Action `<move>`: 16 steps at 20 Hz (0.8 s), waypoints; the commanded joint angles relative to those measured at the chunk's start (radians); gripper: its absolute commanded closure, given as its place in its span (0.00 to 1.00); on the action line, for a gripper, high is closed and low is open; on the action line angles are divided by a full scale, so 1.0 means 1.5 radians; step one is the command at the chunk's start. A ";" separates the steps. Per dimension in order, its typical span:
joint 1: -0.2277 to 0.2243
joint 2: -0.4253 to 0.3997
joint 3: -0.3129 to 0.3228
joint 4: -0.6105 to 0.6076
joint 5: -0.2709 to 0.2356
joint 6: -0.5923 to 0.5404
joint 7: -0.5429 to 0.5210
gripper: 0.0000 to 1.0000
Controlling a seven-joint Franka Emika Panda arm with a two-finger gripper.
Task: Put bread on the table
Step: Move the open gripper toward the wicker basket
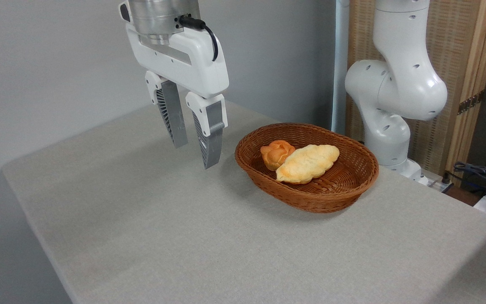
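We see the braided loaf point(307, 163) lying in the wicker basket point(355, 179), touching a small rose-shaped bun point(276, 153) on its left. We judge it light, soft and easily dented, so we would pinch it gently across its narrow middle, clear of the bun and the basket wall. The gripper point(195, 155) hangs left of the basket above the desk point(163, 236), its jaws parted and empty. Bare cloth in front and to the left offers ample room to set it down.
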State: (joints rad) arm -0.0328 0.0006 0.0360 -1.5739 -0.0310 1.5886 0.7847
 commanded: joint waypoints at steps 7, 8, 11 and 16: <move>-0.002 -0.006 0.012 0.004 0.005 -0.017 -0.003 0.00; -0.002 -0.006 0.012 0.003 0.005 -0.017 -0.003 0.00; -0.002 -0.011 0.012 -0.004 0.005 -0.017 -0.003 0.00; -0.002 -0.038 0.012 -0.043 0.005 -0.017 0.002 0.00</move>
State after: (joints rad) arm -0.0324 -0.0116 0.0482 -1.5889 -0.0310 1.5799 0.7846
